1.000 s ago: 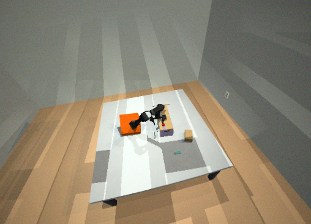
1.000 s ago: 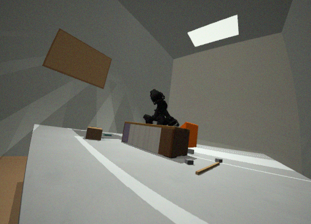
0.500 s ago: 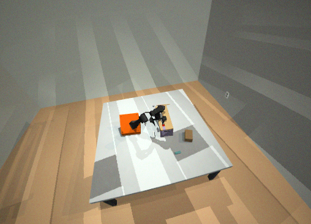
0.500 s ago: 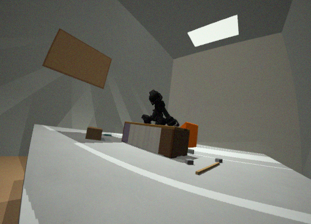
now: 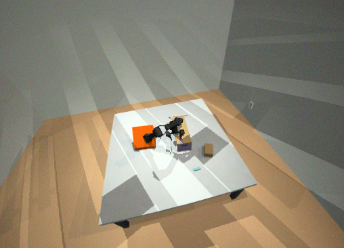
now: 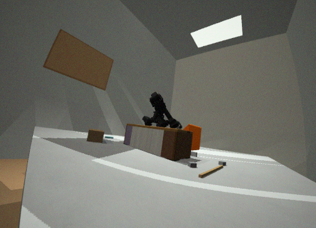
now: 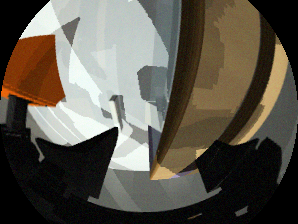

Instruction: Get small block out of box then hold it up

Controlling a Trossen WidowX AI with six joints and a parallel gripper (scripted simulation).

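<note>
The box (image 5: 185, 136) (image 6: 146, 140) (image 7: 220, 75) stands on the table, with a tan and brown top and a purple patch at one end. Its clear front faces the orange block's side; in the wrist view it runs down the right half. My gripper (image 5: 175, 137) (image 7: 153, 132) is open and empty. Its fingers stand apart at the purple end, one on the clear-front side and one over the box top. A small red patch (image 5: 181, 139) shows beside the gripper; I cannot tell what it is. The small block and the shelf cannot be made out.
The arm's base stands on an orange block (image 5: 143, 131) (image 6: 196, 137) (image 7: 35, 70). A brown block (image 5: 208, 150) (image 6: 95, 136) and a flat teal piece (image 5: 196, 169) (image 6: 109, 137) lie beyond the purple end. A wooden stick (image 6: 211, 171) and small grey pieces lie by the other end.
</note>
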